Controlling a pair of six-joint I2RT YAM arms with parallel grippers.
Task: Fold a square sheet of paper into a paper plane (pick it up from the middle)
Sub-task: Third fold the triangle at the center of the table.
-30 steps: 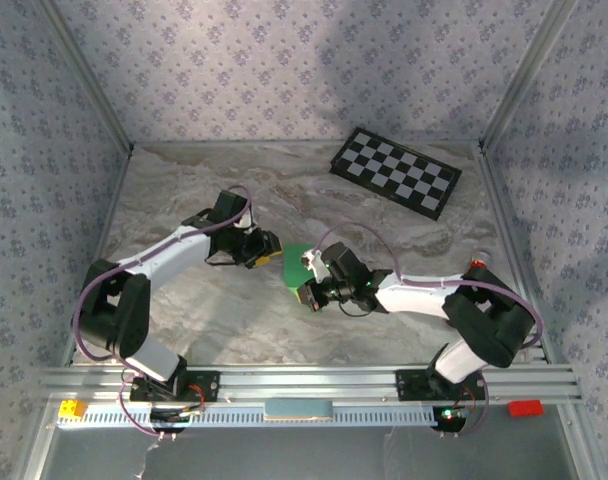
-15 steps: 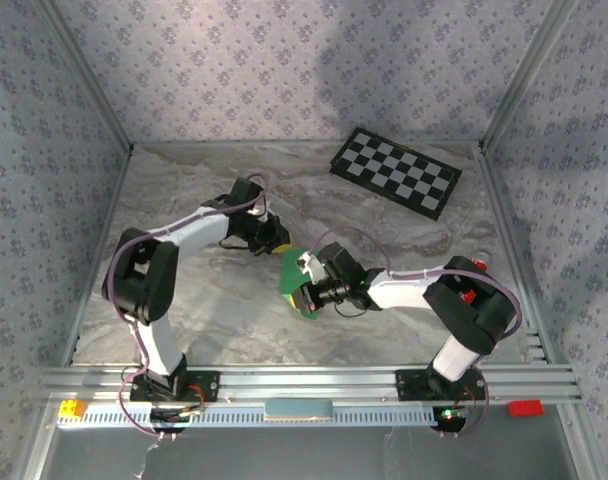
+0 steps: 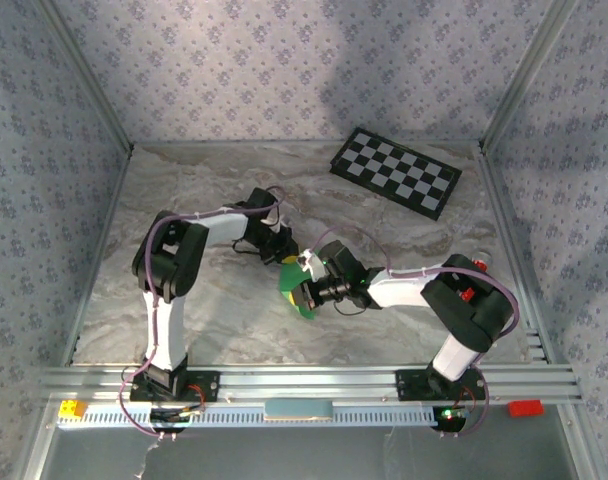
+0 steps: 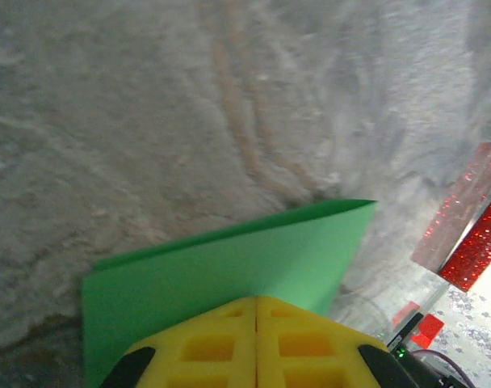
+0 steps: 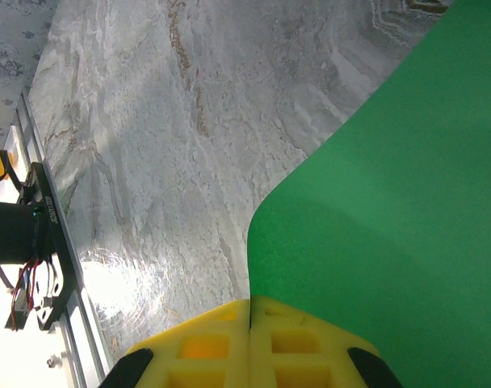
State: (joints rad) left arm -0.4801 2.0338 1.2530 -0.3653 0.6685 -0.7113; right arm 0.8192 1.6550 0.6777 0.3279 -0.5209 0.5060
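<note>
table (image 3: 184, 300): grey marbled top, patterned walls around.
checkerboard (image 3: 395, 185): far right, flat, well apart from both arms.
square sheet of paper (image 3: 289, 283): mid-table, curved, held by the right gripper.
left gripper (image 4: 256, 301): almost closed at the sheet's far-left side, not holding it.
right gripper (image 5: 249, 305): pinched closed on the sheet from the right.
</note>
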